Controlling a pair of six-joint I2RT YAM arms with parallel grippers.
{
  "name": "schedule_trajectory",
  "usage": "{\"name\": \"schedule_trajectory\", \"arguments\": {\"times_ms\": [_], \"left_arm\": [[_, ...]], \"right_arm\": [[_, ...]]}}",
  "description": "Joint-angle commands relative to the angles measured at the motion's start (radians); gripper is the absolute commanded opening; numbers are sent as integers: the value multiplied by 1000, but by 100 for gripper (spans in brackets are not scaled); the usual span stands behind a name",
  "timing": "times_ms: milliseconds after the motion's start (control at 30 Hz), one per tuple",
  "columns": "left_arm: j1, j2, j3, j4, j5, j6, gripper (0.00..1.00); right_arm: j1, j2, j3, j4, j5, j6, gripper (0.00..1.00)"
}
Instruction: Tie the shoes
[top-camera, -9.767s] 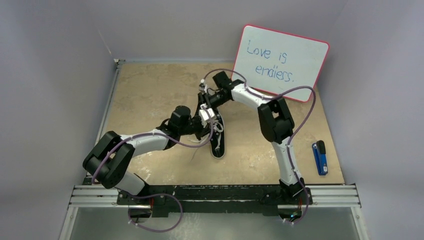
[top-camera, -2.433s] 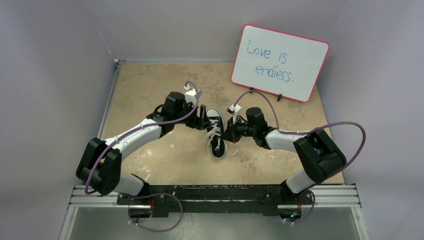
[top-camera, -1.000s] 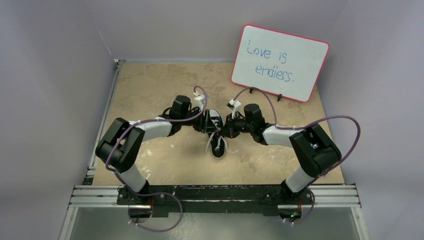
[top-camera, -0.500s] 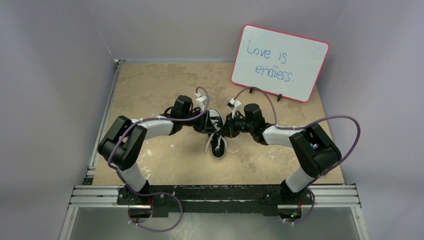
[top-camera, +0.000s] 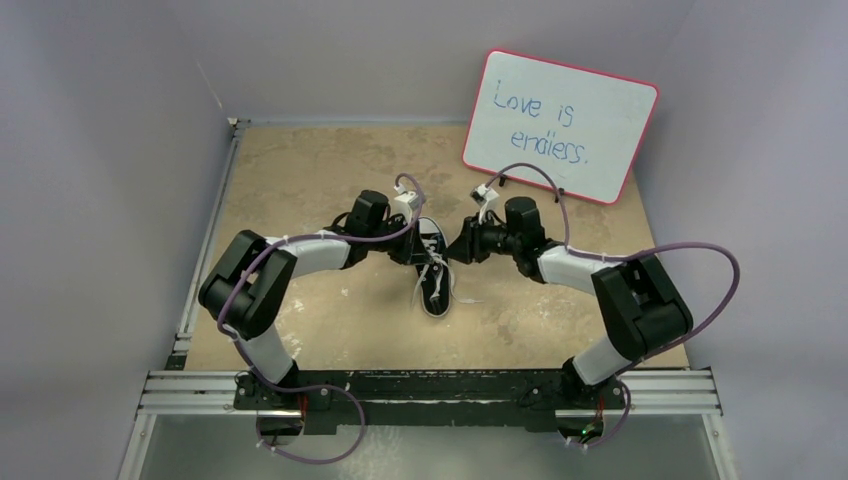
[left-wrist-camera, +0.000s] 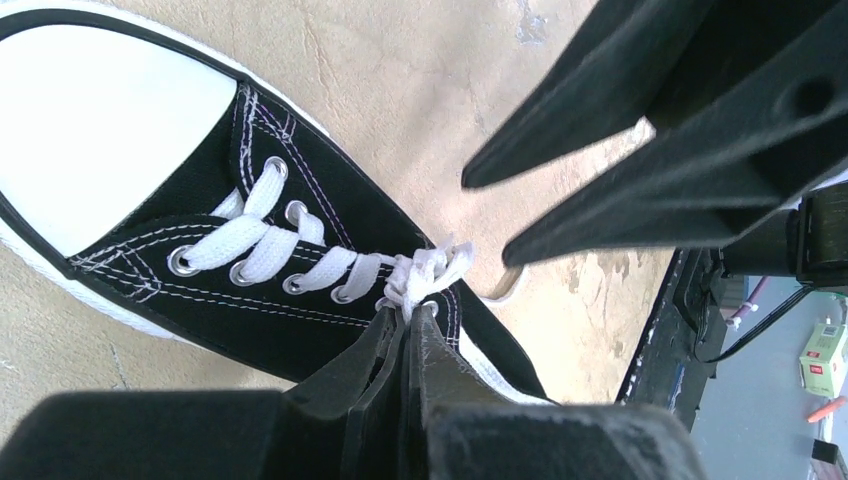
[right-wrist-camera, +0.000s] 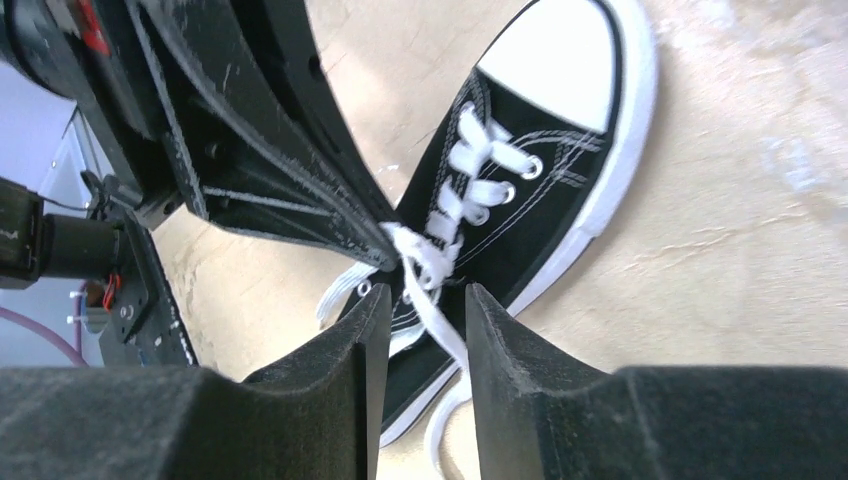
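The black sneaker (top-camera: 436, 290) lies mid-table between my two grippers. It also shows in the left wrist view (left-wrist-camera: 200, 290) and the right wrist view (right-wrist-camera: 540, 210), with its white toe cap (left-wrist-camera: 100, 120). The white laces (left-wrist-camera: 300, 265) bunch into a knot near the top eyelets. My left gripper (left-wrist-camera: 410, 318) is shut on a lace at that knot; it also shows in the top view (top-camera: 420, 258). My right gripper (right-wrist-camera: 425, 295) is open, just right of the shoe (top-camera: 462, 250). A loose lace strand (right-wrist-camera: 440, 330) runs between its fingers, not pinched.
A red-framed whiteboard (top-camera: 560, 125) with blue writing stands at the back right. Grey walls close in the tan table (top-camera: 300, 180) on three sides. The metal base rail (top-camera: 430, 392) runs along the near edge.
My right gripper has drawn back a little to the right from the shoe, its arm swinging outward. My left gripper has stayed at the knot.
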Motion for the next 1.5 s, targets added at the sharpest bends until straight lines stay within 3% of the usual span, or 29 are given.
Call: {"name": "schedule_trajectory", "arguments": {"times_ms": [0, 400, 533, 667, 900, 967, 1167, 1467], "left_arm": [[-2, -2, 42, 22, -12, 30, 0], [-1, -8, 49, 14, -15, 26, 0], [-2, -2, 52, 20, -14, 19, 0], [-2, -5, 54, 23, -14, 14, 0], [-3, -6, 55, 25, -12, 11, 0], [-3, -4, 55, 24, -10, 11, 0], [-6, 0, 57, -8, -31, 31, 0], [-6, -2, 48, 39, -123, 10, 0]], "right_arm": [[-43, 24, 79, -4, -98, -41, 36], [-50, 175, 137, 113, -289, -18, 34], [-51, 191, 137, 133, -293, -15, 34], [-51, 209, 130, 173, -313, 21, 26], [-51, 237, 133, 187, -309, 14, 30], [-51, 244, 133, 195, -310, 17, 26], [-51, 225, 130, 188, -319, 29, 0], [-50, 137, 86, 236, -316, 74, 0]]}}
